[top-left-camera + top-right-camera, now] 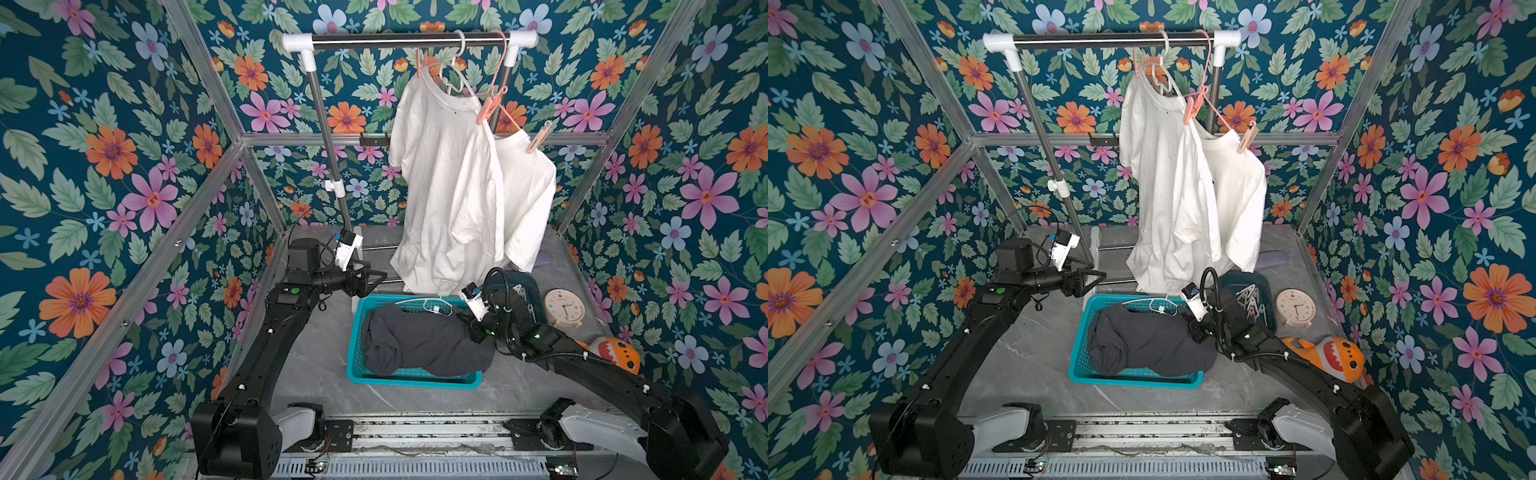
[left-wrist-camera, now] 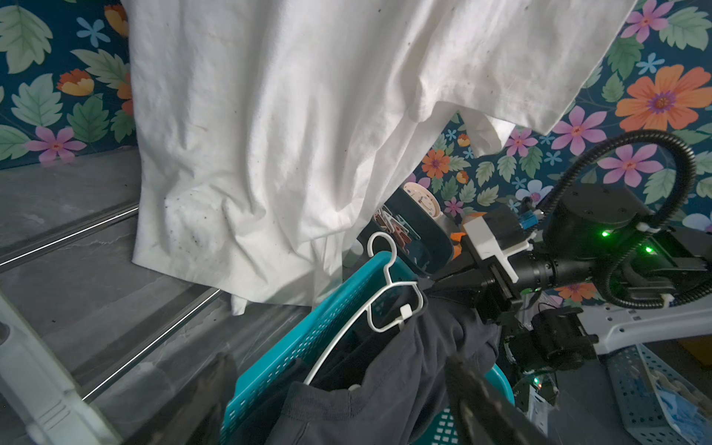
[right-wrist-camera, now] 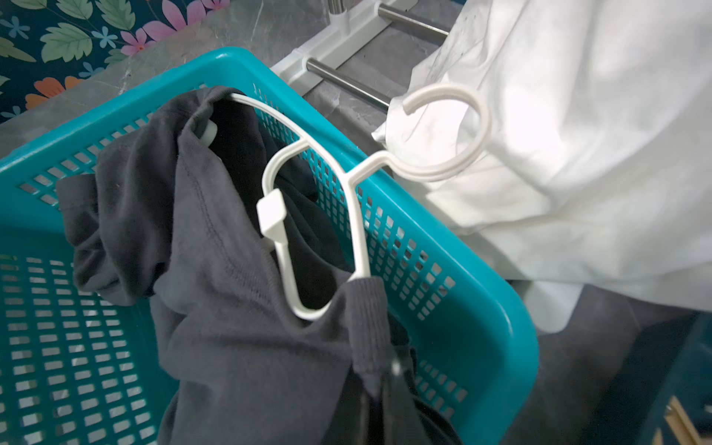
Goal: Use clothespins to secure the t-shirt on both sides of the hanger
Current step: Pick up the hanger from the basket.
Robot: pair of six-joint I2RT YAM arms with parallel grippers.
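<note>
**Nearest the lens:** the mounting rail (image 1: 428, 432) carries both arm bases at the front edge of the tabletop (image 1: 316, 365).

**Centre:** a teal basket (image 1: 352, 345) holds the dark grey t-shirt (image 1: 419, 345). It is threaded on a white hanger (image 3: 271, 210) whose hook leans over the basket's far rim.

**Claws:** the right claw (image 3: 381, 379) is pressed together on the t-shirt's ribbed collar, just beside the hanger's shoulder. Whether the hanger arm itself lies inside the pinch cannot be told. The left claw (image 1: 380, 275) is spread and empty, off the basket's far left corner and apart from the cloth.

**Pegs:** loose clothespins (image 1: 1250, 301) lie in a dark blue tray (image 1: 1268, 291) just behind the right arm. None is seen on the grey garment.

**Behind:** two white t-shirts (image 1: 444, 174) hang from the rack bar (image 1: 407, 39). They are already pegged, among others with a salmon-pink clothespin (image 1: 488, 110) and a beige clothespin (image 1: 538, 137).

**Judged step:** steadying the garment on the hanger before pegging.
- The pinch should trap fabric against the hanger arm so the shoulder cannot slide.
- The free claw is best brought to the hanger's neck, releasing the right claw for the tray beside it.
- Each peg ought to be squeezed at its tail and seated across cloth and hanger arm together, one per shoulder.
</note>
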